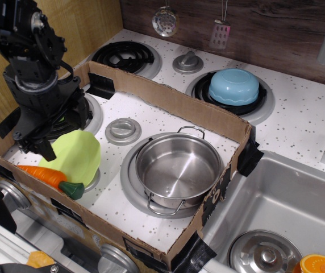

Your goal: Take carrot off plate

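Carrot lying at the near-left edge of the plate, gripper above it.

I see the carrot point(48, 176) is orange and tapered, with a dark green stub pointing right; it rests on the near rim of the lime-green plate point(80, 153), against the cardboard wall point(168, 102). My gripper point(37, 142) hangs just over its thin end; the jaws are wide apart.
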Controlling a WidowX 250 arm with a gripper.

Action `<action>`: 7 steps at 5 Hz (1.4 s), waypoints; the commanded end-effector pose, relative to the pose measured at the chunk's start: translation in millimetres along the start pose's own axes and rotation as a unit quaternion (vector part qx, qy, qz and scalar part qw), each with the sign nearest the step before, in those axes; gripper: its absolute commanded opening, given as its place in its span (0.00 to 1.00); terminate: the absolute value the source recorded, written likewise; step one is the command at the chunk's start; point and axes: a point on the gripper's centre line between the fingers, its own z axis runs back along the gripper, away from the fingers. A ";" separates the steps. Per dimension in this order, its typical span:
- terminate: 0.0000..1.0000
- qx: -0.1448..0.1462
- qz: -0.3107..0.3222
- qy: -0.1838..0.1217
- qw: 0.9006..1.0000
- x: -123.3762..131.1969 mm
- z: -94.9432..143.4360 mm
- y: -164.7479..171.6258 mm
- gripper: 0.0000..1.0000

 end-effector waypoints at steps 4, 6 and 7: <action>0.00 0.045 -0.036 0.017 0.998 -2.4 -22.6 19.4 1.00; 0.00 0.015 -0.032 0.027 0.999 -6.3 -38.7 24.1 1.00; 0.00 -0.016 -0.027 0.015 0.999 -1.2 -40.4 19.0 1.00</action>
